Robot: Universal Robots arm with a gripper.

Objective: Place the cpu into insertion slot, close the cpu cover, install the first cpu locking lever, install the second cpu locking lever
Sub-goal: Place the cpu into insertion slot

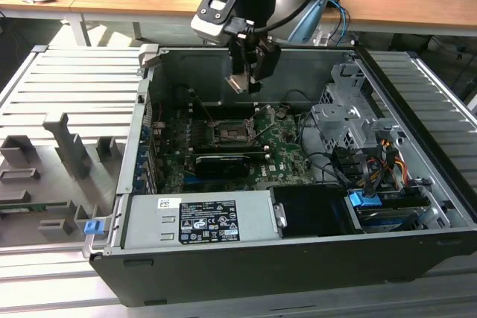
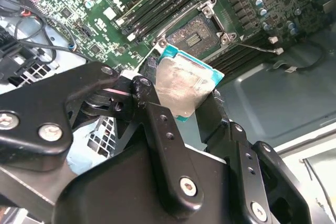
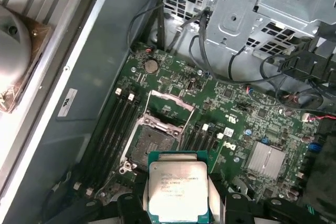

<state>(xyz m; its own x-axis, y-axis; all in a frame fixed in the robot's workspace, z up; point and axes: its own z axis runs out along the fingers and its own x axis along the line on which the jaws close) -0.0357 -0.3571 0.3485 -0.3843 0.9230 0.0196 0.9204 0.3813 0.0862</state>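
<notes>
Jaws are shut on the cpu [image 2: 184, 85], pinching two opposite edges, silvery top facing the second wrist view; the chip hangs in the air inside the open computer case [image 1: 223, 262], above the green motherboard [image 1: 287, 153] and touching nothing but the jaws. In the first wrist view the insertion slot [image 3: 151, 142] lies bare on the board beneath, dark centre exposed, with nothing seated in it. The cpu cover [image 3: 172, 100] stands swung up off the slot along one edge, and black memory slots [image 3: 113, 129] run alongside the socket.
</notes>
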